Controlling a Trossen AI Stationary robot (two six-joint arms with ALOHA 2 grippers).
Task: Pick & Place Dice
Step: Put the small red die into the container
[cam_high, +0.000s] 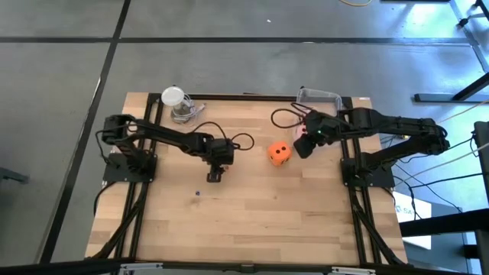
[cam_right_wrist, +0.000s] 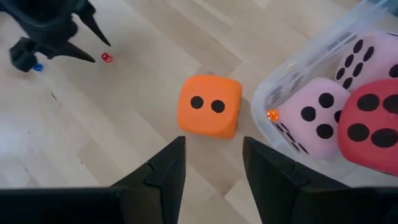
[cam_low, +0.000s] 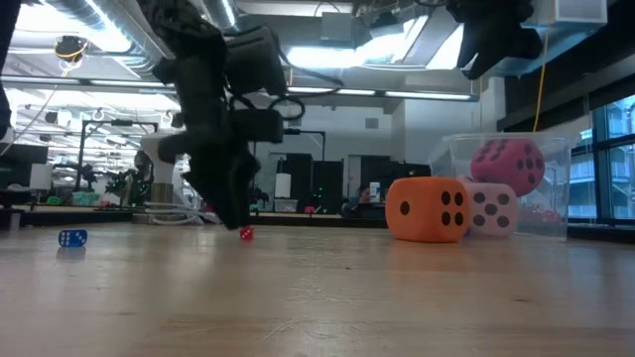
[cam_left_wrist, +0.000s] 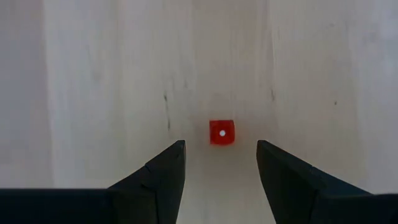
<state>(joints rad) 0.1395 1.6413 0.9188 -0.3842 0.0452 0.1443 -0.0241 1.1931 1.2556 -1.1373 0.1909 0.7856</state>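
Note:
An orange die with dark pips [cam_high: 280, 153] [cam_right_wrist: 209, 106] [cam_low: 428, 209] rests on the table right of centre. A red die [cam_right_wrist: 373, 127] and pale pink dice [cam_right_wrist: 314, 115] lie in a clear bin [cam_high: 319, 97] [cam_low: 556, 149] at the far right. My right gripper [cam_right_wrist: 214, 140] [cam_high: 303, 147] hovers open above the orange die's right side. A tiny red die [cam_left_wrist: 221, 132] [cam_low: 245, 234] lies on the wood. My left gripper [cam_left_wrist: 221, 147] [cam_high: 215, 176] points down over it, open, with a finger on either side and touching nothing.
A tiny blue die [cam_low: 71, 238] [cam_right_wrist: 37, 66] lies near the left gripper. A tiny orange die [cam_right_wrist: 272, 115] sits inside the bin. A white cup and a bundle of pale cable stand at the far left edge. A black cable loop [cam_high: 284, 118] sticks out from my right arm.

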